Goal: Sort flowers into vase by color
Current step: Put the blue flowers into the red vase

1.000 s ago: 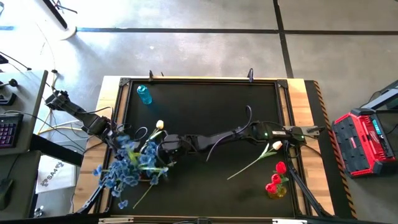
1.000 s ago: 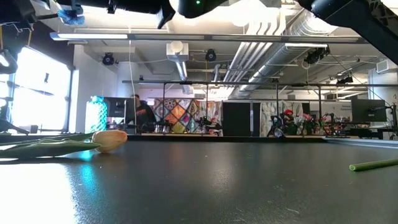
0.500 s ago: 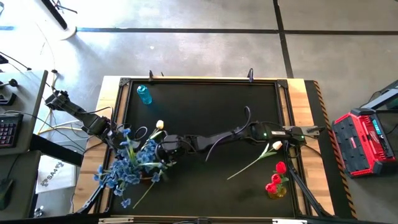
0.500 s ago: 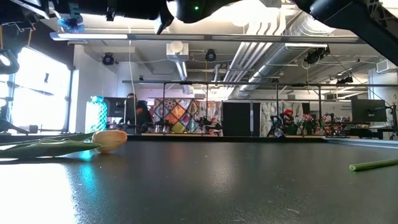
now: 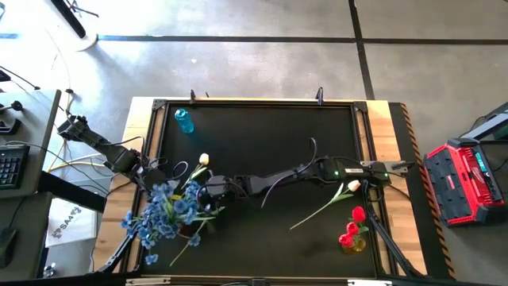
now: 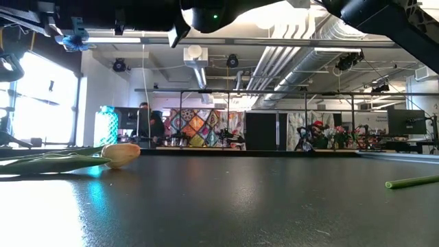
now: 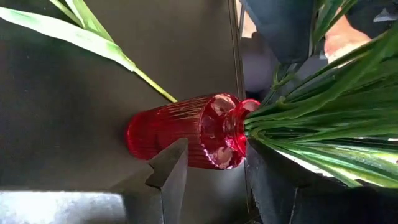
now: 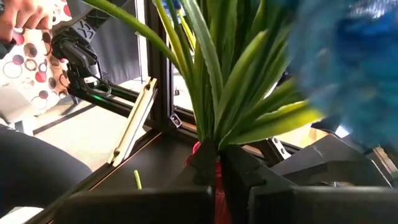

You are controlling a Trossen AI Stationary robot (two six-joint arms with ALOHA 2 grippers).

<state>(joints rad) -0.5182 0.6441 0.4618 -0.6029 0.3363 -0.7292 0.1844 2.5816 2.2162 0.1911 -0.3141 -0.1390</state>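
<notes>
A bunch of blue flowers on green stems stands with its stems in the mouth of a red ribbed vase near the table's left edge. My right gripper reaches across the table and is shut on the stems just above the vase. My left gripper is open, and its fingers show in front of the vase's neck. One cream tulip lies on the mat beside the bunch, and another lies at the right. My right gripper pinches the bunched green stems between its two fingers, just above the red vase's mouth. The leaves and blue blossoms spread out beyond the fingers. My left gripper stands at the vase's neck; whether it touches the vase I cannot tell.
Red tulips stand in a yellow vase at the near right corner. A blue vase stands at the far left corner. A green stem end lies on the mat. A person's hand shows beyond the table.
My right gripper has moved down with the blue bunch. The blossoms have sunk lower and the bunch has settled toward the near left.
</notes>
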